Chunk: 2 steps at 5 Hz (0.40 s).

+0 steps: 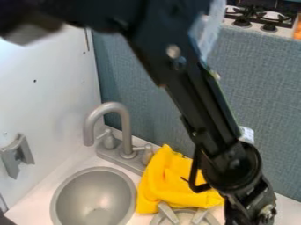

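Yellow cloth [167,180], lower centre of the frame, left of the black gripper [254,208] at lower right and just right of the round sink basin [94,195]. Its narrow peak points toward the top of the frame; the crumpled form gives no clear long axis. Whether the gripper is spread or pressed together cannot be told.

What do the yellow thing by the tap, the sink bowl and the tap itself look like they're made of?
The yellow thing: probably soft cloth, from its folds and rumpled edge. The sink bowl: smooth, satiny grey, perhaps metal, given its soft sheen. The tap: matte grey, possibly painted plastic or metal; its dull surface leaves that open.
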### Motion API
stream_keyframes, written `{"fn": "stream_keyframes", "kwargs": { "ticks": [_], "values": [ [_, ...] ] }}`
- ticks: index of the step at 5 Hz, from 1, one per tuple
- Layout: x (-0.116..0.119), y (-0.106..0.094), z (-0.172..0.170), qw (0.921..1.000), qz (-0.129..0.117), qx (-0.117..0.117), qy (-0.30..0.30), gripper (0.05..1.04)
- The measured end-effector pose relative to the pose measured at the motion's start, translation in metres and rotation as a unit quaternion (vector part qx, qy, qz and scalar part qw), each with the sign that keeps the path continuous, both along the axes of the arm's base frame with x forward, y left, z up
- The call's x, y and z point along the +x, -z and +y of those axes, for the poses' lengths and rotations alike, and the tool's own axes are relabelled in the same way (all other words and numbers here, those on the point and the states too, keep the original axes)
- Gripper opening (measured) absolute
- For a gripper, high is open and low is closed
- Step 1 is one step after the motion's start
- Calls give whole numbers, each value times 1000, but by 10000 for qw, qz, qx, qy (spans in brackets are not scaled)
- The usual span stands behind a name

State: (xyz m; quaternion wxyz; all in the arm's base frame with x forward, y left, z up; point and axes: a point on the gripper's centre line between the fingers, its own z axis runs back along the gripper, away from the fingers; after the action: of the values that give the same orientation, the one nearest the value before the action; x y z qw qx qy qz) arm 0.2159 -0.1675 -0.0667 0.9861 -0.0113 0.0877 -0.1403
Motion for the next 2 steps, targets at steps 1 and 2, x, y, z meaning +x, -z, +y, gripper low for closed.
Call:
{"fn": "stream_keyframes", "kwargs": {
  "ticks": [1, 2],
  "values": [
    [9, 4, -10, 9999, -68, -155, 7, 91],
    [10, 5, -16, 9996, -200, -142, 107, 135]
  ]
}}
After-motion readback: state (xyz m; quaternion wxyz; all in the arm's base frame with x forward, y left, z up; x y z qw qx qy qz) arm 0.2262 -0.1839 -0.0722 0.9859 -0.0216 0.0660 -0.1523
